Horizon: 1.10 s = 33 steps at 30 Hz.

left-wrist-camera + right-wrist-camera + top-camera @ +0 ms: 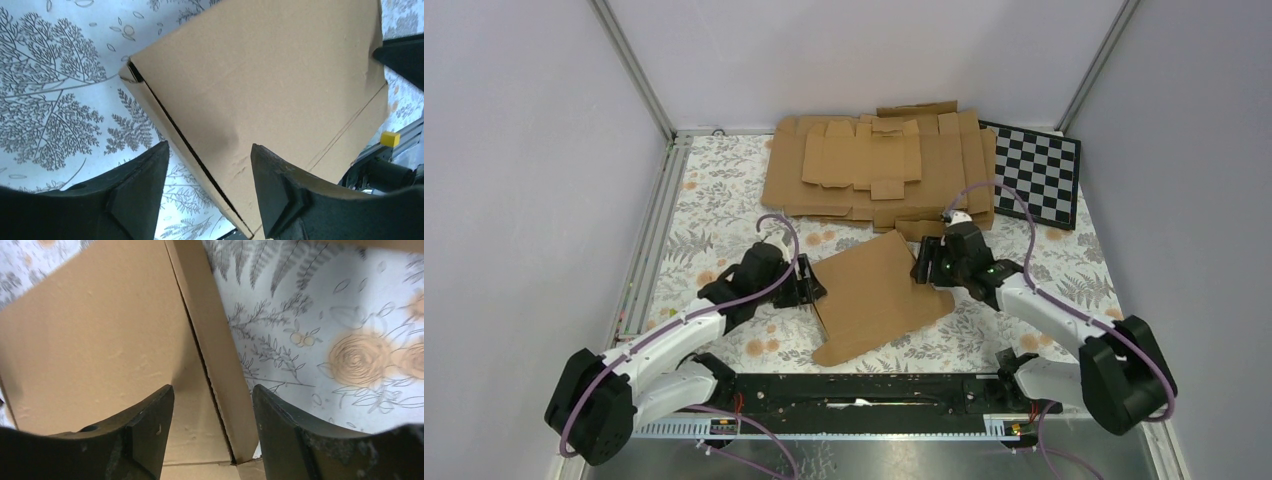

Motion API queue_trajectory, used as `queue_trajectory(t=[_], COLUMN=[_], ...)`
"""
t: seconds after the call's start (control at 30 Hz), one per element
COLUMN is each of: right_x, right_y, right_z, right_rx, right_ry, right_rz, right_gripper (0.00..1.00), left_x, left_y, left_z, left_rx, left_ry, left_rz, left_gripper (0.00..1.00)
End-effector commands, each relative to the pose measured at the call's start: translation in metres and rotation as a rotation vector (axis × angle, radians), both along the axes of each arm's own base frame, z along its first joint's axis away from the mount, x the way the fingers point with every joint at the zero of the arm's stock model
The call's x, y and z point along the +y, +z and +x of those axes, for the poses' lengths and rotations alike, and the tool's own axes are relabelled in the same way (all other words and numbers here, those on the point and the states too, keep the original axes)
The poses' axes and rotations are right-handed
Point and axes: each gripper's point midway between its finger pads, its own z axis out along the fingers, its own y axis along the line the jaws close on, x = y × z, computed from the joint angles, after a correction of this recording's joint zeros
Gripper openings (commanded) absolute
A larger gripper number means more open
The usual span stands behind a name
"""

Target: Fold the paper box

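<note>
The paper box [876,295] is a brown cardboard piece lying tilted on the floral cloth between my two arms. My left gripper [812,288] is at its left edge, open. In the left wrist view the box [270,85] has a dark seam running along its left side, and the edge sits between my open fingers [210,190] without being pinched. My right gripper [921,268] is at the box's upper right edge, open. In the right wrist view the box [100,345] and its narrow side flap [220,365] lie between the spread fingers [212,440].
A pile of flat brown cardboard blanks [879,165] lies at the back of the table. A black-and-white checkerboard [1036,172] lies at the back right. A black rail [864,392] runs along the near edge between the arm bases. Grey walls enclose the table.
</note>
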Motion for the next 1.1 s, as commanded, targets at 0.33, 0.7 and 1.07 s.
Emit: queue_trajectory(t=[0.33, 0.7, 1.07], right_x=[0.059, 0.038, -0.001], right_y=[-0.005, 0.016, 0.062], right_z=[-0.094, -0.108, -0.054], right_rx=[0.161, 0.055, -0.125], right_ry=[0.301, 0.270, 0.159], right_rz=[0.228, 0.128, -0.135], right_gripper=[0.50, 0.99, 1.00], left_x=[0.005, -0.077, -0.058], left_y=[0.000, 0.008, 0.059], left_z=[0.054, 0.117, 0.165], left_rx=[-0.042, -0.126, -0.324], left_ry=[0.018, -0.235, -0.051], left_rz=[-0.104, -0.150, 0.074], left_gripper=[0.61, 0.58, 0.81])
